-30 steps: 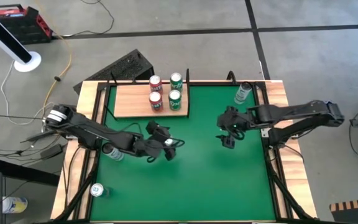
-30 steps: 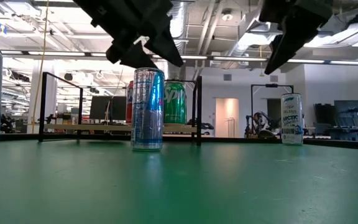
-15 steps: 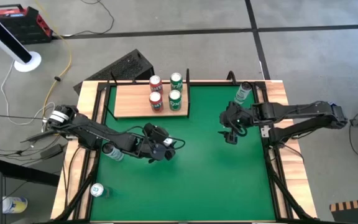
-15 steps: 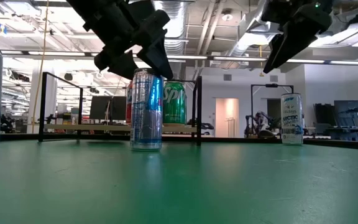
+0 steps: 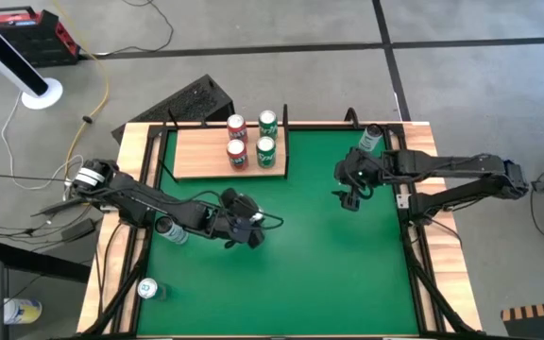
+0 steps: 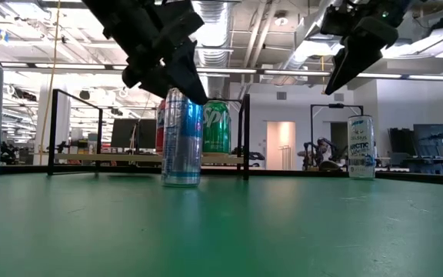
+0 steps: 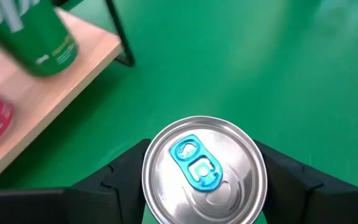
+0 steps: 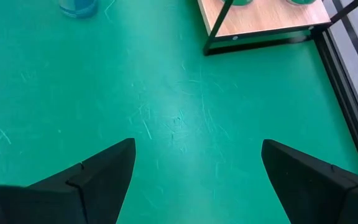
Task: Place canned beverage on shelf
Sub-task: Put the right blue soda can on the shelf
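Observation:
A slim silver-and-blue can (image 6: pixel 181 138) stands upright on the green table, a little nearer than the shelf. My left gripper (image 7: pixel 204 163) comes down over its top (image 7: pixel 204 171) and is shut on it; in the high view the gripper (image 5: pixel 246 229) hides the can. The shelf (image 5: pixel 196 156), a light-wood board with black uprights, sits at the far left and bears two red cans (image 5: pixel 236 140) and two green cans (image 5: pixel 266 135). My right gripper (image 5: pixel 348 199) hangs open above the table's right half, holding nothing (image 8: pixel 197 168). My left gripper pinches the can's upper wall just under the rim (image 7: pixel 148 163) between its two fingers, one on each side. The fingers (image 6: pixel 177 73) slant down onto it from above and from the table's left. The can stands upright with its base on the table.
Another can (image 5: pixel 369 140) stands at the far right corner. One can (image 5: pixel 171 229) is by the left edge under my left arm, and one (image 5: pixel 147 289) is at the near left. Bare green table (image 5: pixel 329 274) lies in the middle and near right.
My left gripper has tipped further down over the slim can and drawn its fingers in onto the can's top. The can has stayed in place. My right gripper, still open, has drifted a little toward the table's far edge.

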